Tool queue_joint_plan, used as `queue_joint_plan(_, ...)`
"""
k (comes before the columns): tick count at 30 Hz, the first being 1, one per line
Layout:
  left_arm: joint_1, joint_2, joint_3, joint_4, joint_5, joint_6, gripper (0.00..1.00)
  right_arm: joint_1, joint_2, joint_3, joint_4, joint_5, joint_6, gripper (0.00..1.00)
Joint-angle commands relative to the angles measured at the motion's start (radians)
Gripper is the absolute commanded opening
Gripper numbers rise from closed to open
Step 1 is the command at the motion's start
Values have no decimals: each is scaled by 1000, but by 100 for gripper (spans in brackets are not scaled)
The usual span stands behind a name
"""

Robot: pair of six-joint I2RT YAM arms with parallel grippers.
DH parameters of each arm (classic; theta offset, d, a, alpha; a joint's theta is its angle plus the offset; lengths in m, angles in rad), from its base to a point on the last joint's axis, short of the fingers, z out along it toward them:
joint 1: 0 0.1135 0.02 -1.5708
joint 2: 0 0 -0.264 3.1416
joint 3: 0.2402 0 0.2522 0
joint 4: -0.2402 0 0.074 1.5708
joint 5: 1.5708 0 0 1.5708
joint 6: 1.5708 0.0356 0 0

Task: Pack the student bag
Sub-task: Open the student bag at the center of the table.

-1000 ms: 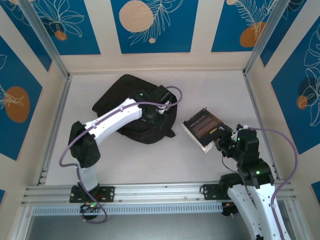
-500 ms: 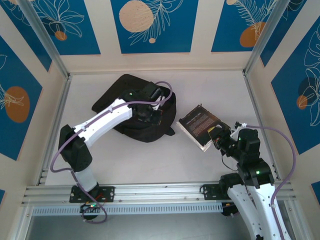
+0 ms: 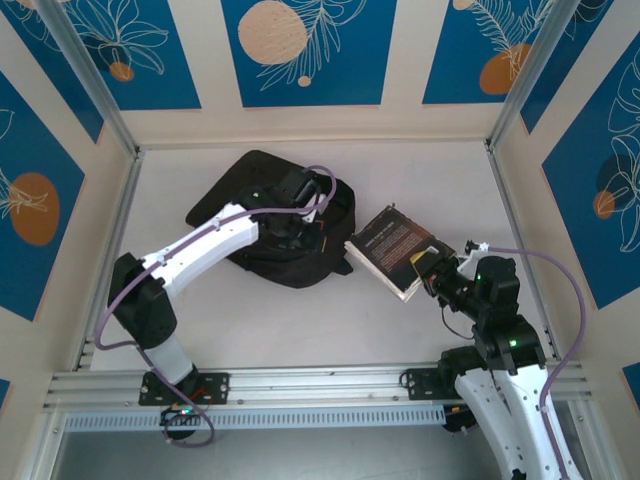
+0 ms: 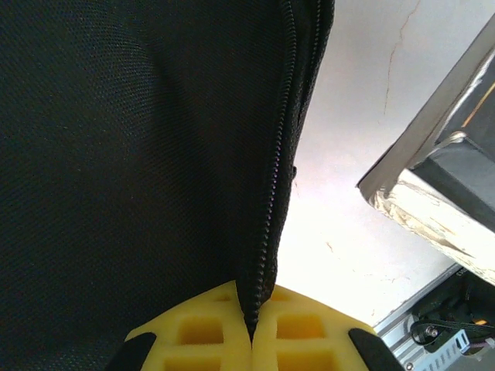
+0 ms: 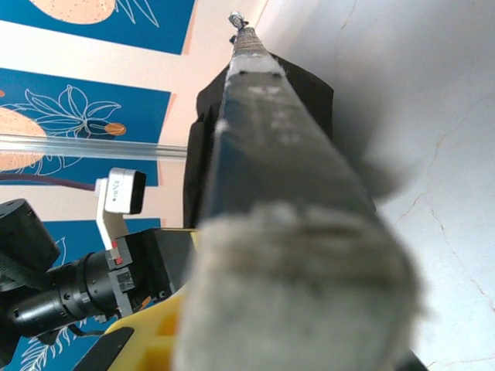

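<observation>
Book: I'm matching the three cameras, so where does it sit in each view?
Top external: book right of centre, just right of the bag.
Left wrist: book at the right edge, pale page edges showing.
Right wrist: book edge-on, running up the middle.
Shared landmark: the black bag, large on the left in the left wrist view, behind the book in the right wrist view.

Cream walls (image 3: 410, 60) on three sides w/ blue panels (image 3: 340, 60), white leaf outlines & peach/orange discs; alu posts (image 3: 96, 85) at back corners; pale tabletop (image 3: 430, 175), hairline cracks; alu rail (image 3: 320, 385) along near edge; light soft, even.
</observation>
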State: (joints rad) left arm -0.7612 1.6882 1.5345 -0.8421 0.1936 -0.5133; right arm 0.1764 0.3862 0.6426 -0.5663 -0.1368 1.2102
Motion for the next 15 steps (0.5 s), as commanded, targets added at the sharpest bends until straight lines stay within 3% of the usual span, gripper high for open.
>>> queue_joint_plan(1, -3, -24, 1, 65, 89, -27, 0, -3, -1, 23, 73, -43, -18, 0)
queue_joint_plan(15, 5, 30, 3, 96, 148, -43, 2, -3, -3, -4, 70, -57, -23, 0)
